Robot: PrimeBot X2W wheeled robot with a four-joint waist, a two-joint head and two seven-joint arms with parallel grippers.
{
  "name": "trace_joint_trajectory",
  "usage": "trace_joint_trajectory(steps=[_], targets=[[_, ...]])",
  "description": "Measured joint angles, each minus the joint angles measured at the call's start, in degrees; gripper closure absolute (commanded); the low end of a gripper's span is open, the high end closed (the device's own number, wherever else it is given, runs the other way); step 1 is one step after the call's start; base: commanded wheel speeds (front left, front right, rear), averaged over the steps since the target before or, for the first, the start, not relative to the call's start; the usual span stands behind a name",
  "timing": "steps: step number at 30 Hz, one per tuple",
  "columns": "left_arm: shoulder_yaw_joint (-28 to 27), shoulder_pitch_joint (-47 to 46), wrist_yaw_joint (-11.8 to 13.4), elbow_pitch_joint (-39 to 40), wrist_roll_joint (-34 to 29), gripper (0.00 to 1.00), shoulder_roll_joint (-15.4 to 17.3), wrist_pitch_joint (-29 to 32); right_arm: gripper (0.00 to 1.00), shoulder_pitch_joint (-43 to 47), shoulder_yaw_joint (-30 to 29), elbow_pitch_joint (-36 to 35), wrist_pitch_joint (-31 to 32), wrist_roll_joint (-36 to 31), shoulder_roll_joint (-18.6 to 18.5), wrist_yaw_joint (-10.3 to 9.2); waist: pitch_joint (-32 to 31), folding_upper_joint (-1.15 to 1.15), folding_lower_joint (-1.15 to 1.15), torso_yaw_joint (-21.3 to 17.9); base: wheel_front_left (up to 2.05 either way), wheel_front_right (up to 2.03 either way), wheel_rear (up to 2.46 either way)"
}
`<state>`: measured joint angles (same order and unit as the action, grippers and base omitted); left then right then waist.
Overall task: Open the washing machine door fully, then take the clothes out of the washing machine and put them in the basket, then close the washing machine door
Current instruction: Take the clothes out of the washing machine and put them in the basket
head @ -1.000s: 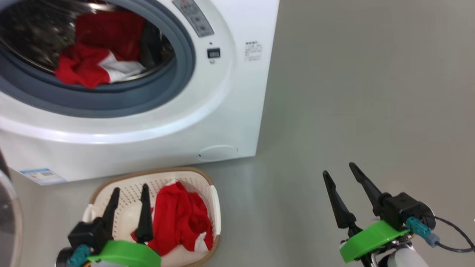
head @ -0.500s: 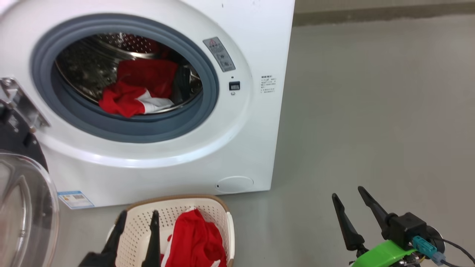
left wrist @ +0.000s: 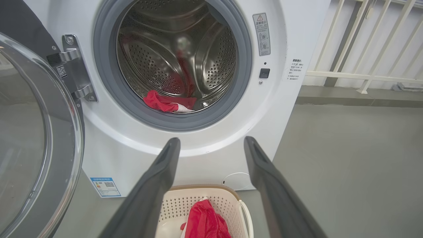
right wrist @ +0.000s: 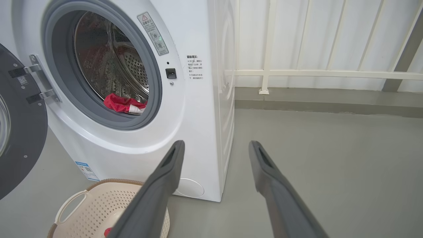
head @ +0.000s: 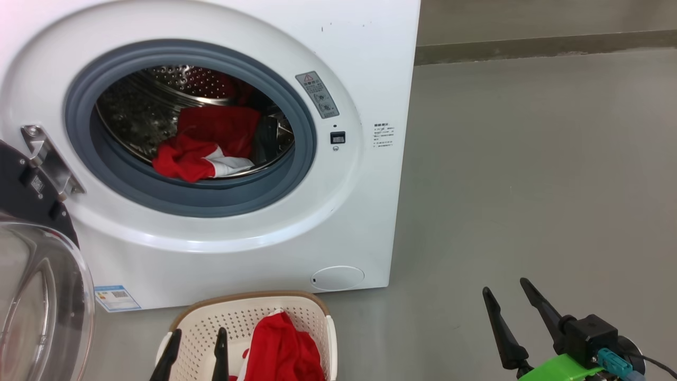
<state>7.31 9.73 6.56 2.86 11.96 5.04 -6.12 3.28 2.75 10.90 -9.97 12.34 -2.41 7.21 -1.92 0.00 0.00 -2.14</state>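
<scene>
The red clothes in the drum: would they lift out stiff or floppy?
Probably floppy: the red clothes lie crumpled in soft folds. Likely light, a small heap. They may drag over the grey gasket when pulled, since they sit low behind it.

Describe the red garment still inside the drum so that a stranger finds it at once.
Find the white box-shaped washing machine, its round black-rimmed glass door swung open. Behind the grey rubber gasket, at the bottom front of the perforated steel drum, lies a crumpled red garment with a white patch. The other red garment lies outside, in the cream perforated basket on the floor.
</scene>
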Motion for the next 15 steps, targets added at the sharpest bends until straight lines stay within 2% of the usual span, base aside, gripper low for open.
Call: trace_joint_trajectory(steps=[15], targets=[[0.38,0.04,0.29,0.18,0.14,0.00,0.48,0.08,0.00,0.42,-0.22,-0.91,0.49,-0.01,0.00,0.00,0.09,0.00,0.00,0.04,0.00,0.00,0.00]])
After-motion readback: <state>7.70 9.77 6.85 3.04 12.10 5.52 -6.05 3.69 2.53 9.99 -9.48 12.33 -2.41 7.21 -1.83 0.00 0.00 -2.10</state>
